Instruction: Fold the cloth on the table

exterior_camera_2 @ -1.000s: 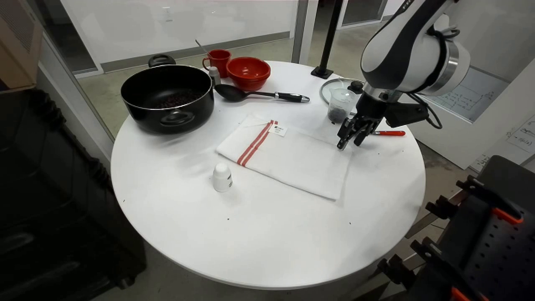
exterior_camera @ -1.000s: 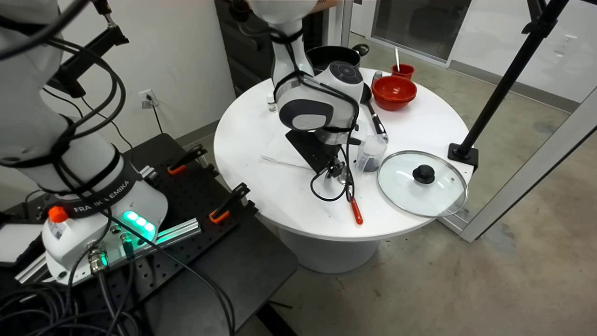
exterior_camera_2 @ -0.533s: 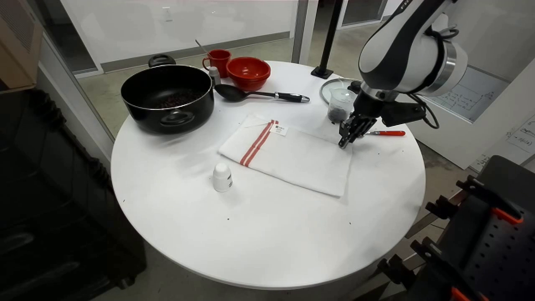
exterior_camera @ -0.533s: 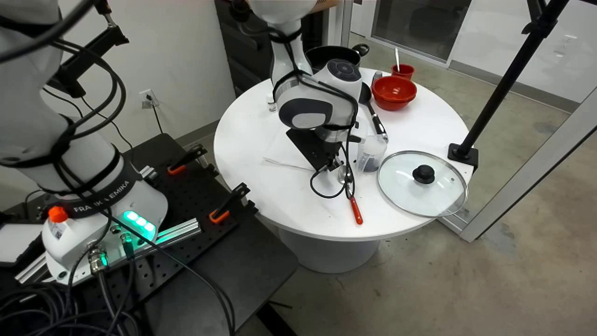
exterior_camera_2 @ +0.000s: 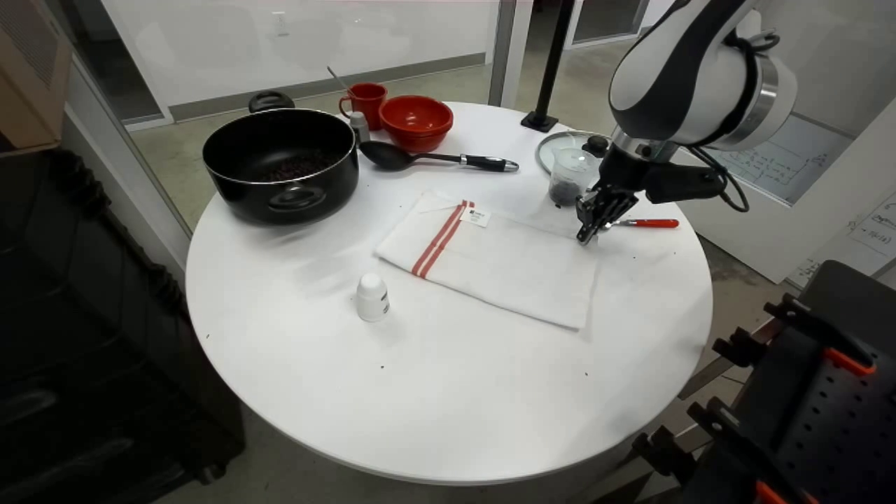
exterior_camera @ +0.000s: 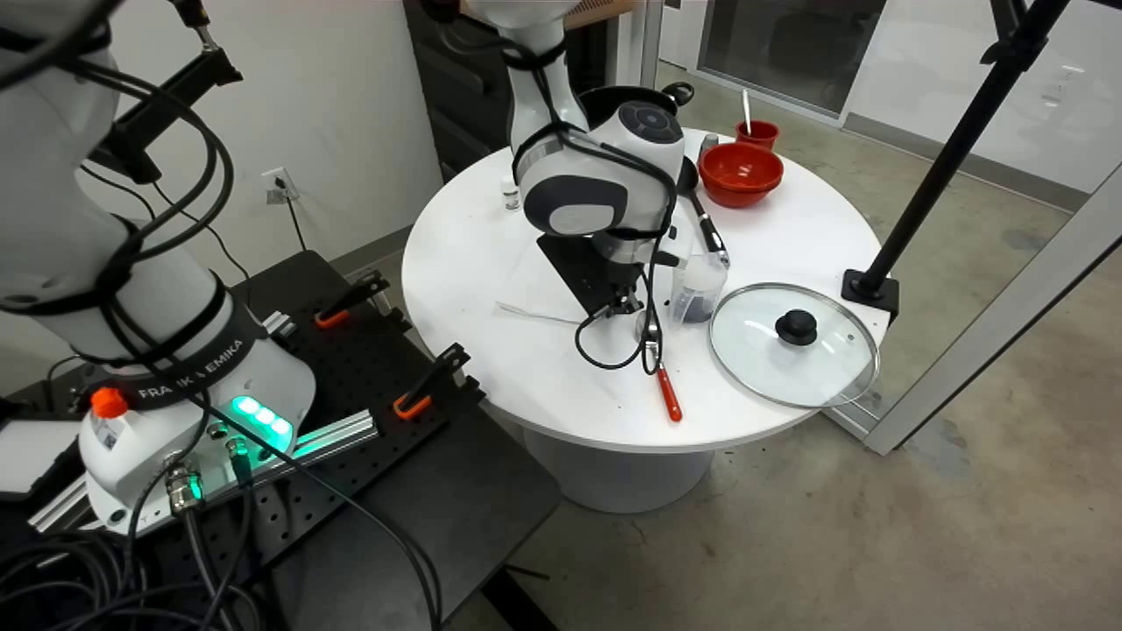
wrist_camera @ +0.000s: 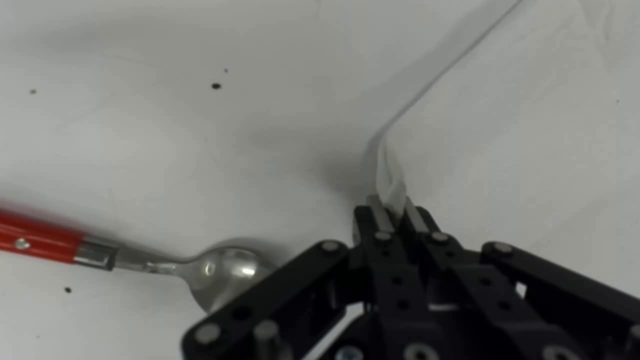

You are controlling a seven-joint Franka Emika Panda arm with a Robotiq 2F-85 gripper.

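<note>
Well, 1 corner of the cloth point(exterior_camera_2: 500, 266) is pinched by the jaws; the rest is spread on the counter point(exterior_camera_2: 448, 399).

Item count: one cloth point(exterior_camera_2: 504, 259)
Around cloth: one pot point(exterior_camera_2: 245, 198), two shakers point(exterior_camera_2: 372, 299), one mug point(exterior_camera_2: 371, 105), one lid point(exterior_camera: 796, 329), one black spoon point(exterior_camera_2: 483, 162), one red-handled spoon point(wrist_camera: 100, 254).

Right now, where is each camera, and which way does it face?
An exterior view: high beside the robot's base, facing down towards the table; base and arm show.
An exterior view: high beside the table, facing down over the cloth; outer arm and pincer show.
Wrist view: on the arm's end, facing down at cloth and spoon; pincer shows.
Both exterior views share table, pot and red bowls.
</note>
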